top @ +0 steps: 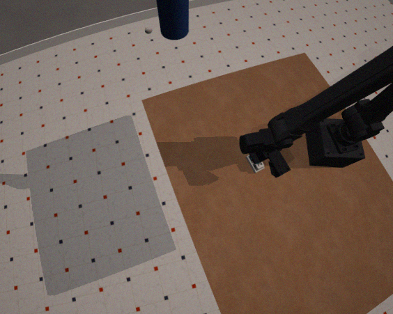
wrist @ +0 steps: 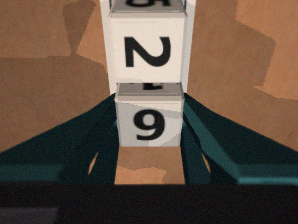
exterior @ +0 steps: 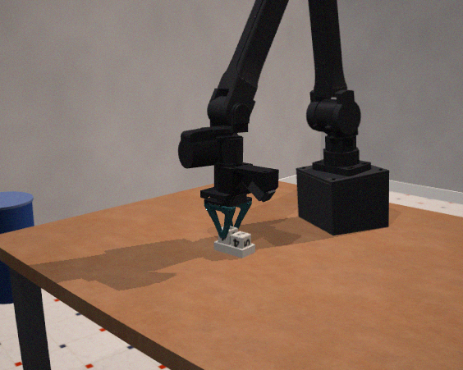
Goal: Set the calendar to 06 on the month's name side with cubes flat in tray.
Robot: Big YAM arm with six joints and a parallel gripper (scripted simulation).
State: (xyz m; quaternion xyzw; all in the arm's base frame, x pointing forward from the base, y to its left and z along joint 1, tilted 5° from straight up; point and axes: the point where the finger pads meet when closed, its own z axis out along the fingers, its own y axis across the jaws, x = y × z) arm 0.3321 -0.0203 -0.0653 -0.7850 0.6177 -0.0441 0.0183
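"Tool point(top: 256, 157) point(exterior: 230, 231) point(wrist: 149, 103) state?"

"Partly open, its teal fingers closed on the white plastic cube with a 6-or-9 digit on top point(exterior: 233, 230) point(wrist: 125, 134). That cube is at one end of the long white tray point(top: 258, 170) point(exterior: 227, 249) point(wrist: 193, 14); whether its base touches the tray's floor, I can't tell."

"And its mate?"

"The white cube with a 2 on top point(top: 259, 165) point(exterior: 240, 242) point(wrist: 147, 59) sits at the tray's other end. The tray looks flat on the brown surface point(top: 267, 240) point(exterior: 314, 295)."

"How would you handle the gripped one?"

"Keep it square and clear of its neighbour, so it can't drag the tray. Confirm the month side first, since 6 and 9 swap when inverted. Lower gently, then open evenly"
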